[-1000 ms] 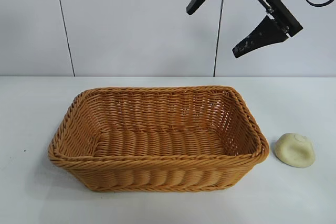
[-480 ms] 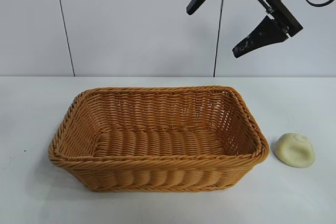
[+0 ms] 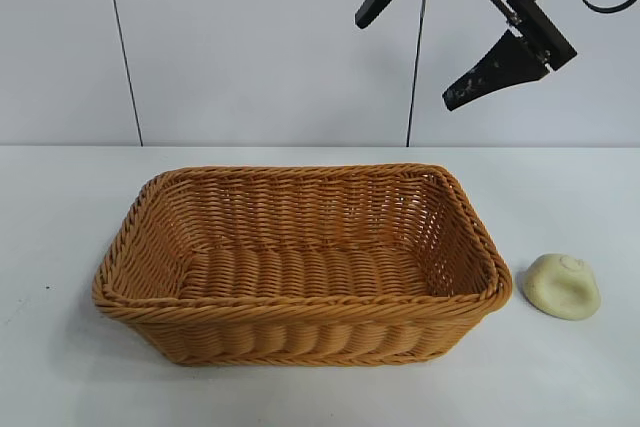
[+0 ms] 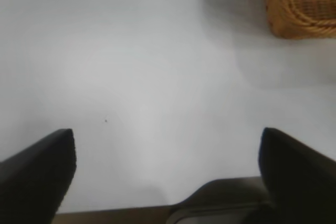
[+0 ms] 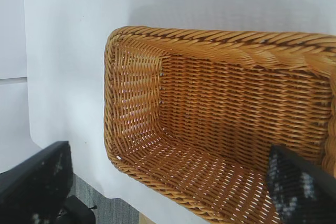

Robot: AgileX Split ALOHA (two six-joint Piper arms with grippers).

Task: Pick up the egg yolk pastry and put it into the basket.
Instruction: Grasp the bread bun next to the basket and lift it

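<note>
Right gripper [image 3: 455, 52] hangs with fingers spread wide at the upper right of my exterior view, above one basket [image 3: 300, 332]. Only that view shows the single egg yolk pastry [image 3: 562, 286], on the table [image 3: 60, 247] just beside the basket's right end. Left gripper [image 4: 168, 150], also spread, appears only in its wrist view, over bare tabletop.

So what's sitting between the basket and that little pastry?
Nothing. In the exterior view only a narrow strip of bare white table separates the basket from the pastry; they do not touch.
</note>
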